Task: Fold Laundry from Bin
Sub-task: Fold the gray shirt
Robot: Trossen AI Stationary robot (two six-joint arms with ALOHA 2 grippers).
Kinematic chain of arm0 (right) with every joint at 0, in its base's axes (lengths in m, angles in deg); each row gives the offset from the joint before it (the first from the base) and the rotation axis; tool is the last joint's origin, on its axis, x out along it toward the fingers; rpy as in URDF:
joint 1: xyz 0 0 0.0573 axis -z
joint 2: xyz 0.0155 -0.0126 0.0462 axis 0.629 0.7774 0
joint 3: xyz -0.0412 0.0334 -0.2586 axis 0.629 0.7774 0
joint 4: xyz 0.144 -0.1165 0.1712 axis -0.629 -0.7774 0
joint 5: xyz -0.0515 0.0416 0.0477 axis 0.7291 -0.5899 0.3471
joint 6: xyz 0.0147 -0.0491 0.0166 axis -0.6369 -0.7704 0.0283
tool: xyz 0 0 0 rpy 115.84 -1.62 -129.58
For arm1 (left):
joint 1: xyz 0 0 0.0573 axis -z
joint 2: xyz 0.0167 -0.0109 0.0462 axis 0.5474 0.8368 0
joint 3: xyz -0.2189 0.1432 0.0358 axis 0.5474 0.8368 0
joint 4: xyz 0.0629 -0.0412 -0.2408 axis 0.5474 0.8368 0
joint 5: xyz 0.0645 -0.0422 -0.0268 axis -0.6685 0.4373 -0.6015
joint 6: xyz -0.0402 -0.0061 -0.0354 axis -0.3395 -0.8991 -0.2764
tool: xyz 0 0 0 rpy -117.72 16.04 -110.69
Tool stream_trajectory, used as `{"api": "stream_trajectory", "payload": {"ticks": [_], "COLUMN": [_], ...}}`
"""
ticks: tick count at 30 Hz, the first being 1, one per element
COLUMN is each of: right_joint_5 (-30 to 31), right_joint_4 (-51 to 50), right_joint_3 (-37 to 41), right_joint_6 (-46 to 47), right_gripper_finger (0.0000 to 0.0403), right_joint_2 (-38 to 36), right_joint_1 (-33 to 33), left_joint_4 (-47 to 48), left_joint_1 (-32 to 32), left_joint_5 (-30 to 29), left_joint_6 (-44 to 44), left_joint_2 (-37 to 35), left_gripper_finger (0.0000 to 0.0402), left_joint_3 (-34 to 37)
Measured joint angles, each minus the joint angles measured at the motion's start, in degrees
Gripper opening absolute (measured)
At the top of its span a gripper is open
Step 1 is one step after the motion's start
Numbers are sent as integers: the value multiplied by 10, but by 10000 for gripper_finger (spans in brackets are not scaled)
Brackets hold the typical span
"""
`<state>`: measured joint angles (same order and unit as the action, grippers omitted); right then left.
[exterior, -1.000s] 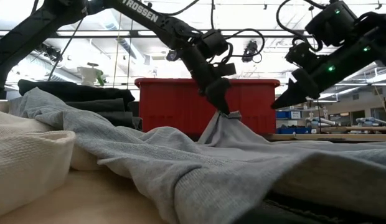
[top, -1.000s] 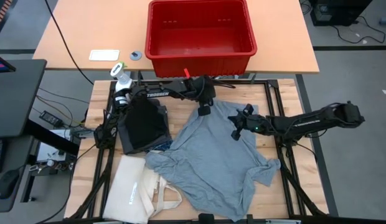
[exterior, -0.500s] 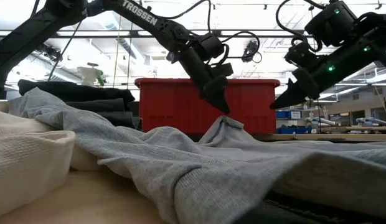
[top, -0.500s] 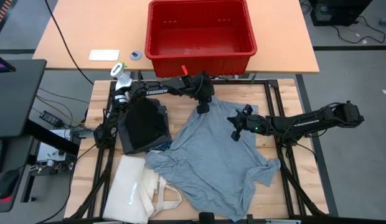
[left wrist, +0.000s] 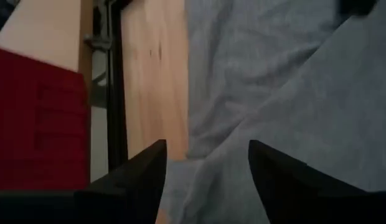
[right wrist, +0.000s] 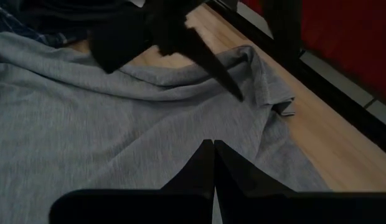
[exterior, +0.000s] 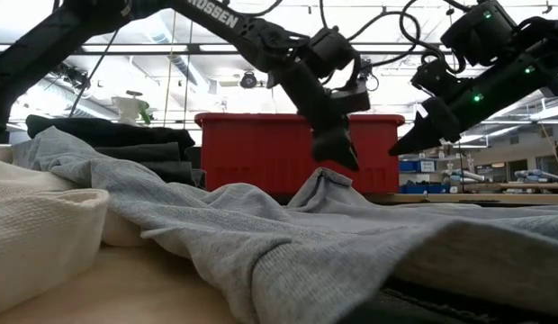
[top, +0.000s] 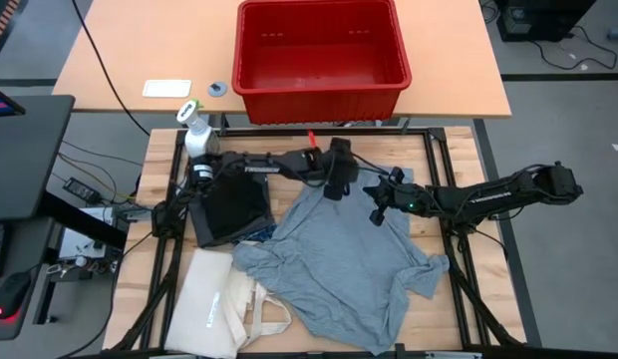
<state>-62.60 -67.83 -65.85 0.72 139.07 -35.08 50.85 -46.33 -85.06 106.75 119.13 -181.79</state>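
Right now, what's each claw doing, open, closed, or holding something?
Left claw: open, empty, just above the grey shirt.
Right claw: closed, empty, above the same shirt.

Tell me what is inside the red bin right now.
Nothing shows inside the red bin: the top view reveals its bare floor and walls. The clothes, including the grey shirt, lie on the table in front of it. From the low view the front wall hides its inside.

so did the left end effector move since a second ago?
Yes. In the high view the left end effector has shifted right along the red bin front, now open above the grey shirt.
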Motion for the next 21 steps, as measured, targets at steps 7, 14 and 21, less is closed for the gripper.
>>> {"api": "stream_trajectory", "payload": {"ticks": [7,14,21], "right_joint_5": [0,0,-1], "right_joint_4": [5,9,9], "right_joint_3": [0,0,0], "right_joint_6": [-3,-4,-4], "right_gripper_finger": [13,13,13], "right_joint_2": [0,0,0], "right_joint_1": [0,0,0], "left_joint_4": [19,42,69], "left_joint_1": [-51,-65,-49], "left_joint_5": [37,115,65], "left_joint_6": [-58,-80,-1], "left_joint_2": [0,7,7], "left_gripper_finger": [198,175,174], "left_joint_3": [0,0,0]}}
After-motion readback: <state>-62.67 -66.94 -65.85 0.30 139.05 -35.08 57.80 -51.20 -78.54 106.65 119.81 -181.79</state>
